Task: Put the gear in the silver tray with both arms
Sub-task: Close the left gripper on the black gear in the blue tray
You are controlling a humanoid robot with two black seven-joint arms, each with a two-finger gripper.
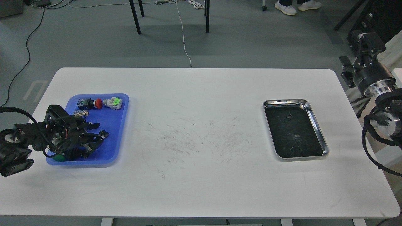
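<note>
The silver tray (pixel 317 127) lies flat on the right part of the white worktop (pixel 201 131), its long side running near to far. Its dark scratched bottom appears to carry only a small dark speck near the far end; whether that is a part or a mark cannot be told. The tray is judged to be the drop-off point, set well apart from the supply so that each arm serves its own side.

At the left of the worktop sits the blue tray (pixel 121 125), which holds the loose parts: a red push-button (pixel 98 103) and a green-and-grey switch block (pixel 113 102) along its far edge. A green object (pixel 58 158) shows at the near left corner. No gear can be identified with certainty; it may be hidden under the arm.

The left end effector (pixel 97 136) hangs low over the near half of the blue tray, fingers spread apart and pointing right, with nothing visibly between them. This is judged to be a pick approach.

The right end effector (pixel 347 73) is raised beyond the right edge of the worktop, far and right of the silver tray. It is seen dark and end-on; it is open.

The silver tray is well apart from the left end effector and near the right one.
</note>
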